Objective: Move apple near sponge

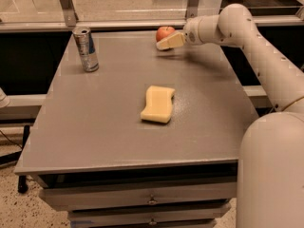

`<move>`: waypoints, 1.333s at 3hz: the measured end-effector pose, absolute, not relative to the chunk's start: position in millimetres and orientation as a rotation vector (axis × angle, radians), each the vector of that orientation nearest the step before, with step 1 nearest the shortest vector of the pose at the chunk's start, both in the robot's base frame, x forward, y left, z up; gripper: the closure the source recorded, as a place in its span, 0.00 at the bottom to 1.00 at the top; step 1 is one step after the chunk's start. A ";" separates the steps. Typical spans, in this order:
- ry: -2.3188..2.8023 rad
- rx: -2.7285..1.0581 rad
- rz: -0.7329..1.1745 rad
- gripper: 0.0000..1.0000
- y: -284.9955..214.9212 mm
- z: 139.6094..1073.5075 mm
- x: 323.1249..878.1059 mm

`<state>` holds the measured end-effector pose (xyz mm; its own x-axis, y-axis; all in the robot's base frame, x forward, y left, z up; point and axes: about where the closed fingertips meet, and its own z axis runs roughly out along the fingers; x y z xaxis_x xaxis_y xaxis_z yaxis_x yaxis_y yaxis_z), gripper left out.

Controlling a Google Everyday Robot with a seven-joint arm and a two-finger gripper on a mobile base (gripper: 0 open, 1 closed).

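As I viewed the scene, the gripper (170, 41) sat at the upper centre of the frame, by the table's (95, 127) far edge. It was touching, or just in front of, the lower right side of the apple (165, 32). Whether it had taken hold of the fruit I could not tell.

- **Apple:** resting on the table at the far edge, not lifted as far as I could see.
- **Sponge** (158, 104): flat at mid-frame, well apart from the apple.
- **Can** (86, 49): upright at upper left, clear of both.

Progress, by my judgement: the approach was done and the grasp unconfirmed. The lift, the carry toward mid-frame and the release beside the sponge were all left.
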<state>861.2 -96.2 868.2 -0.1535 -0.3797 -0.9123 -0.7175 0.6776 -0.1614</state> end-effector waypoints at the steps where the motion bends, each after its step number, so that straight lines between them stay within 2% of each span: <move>1: 1.769 -0.844 0.415 0.20 -92.1 860.1 870.6; 4: 1.798 -0.796 0.486 0.89 -96.8 855.3 861.4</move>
<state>861.4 -96.8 855.3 -0.2172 -0.2867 -0.9331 -0.7179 0.6946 -0.0463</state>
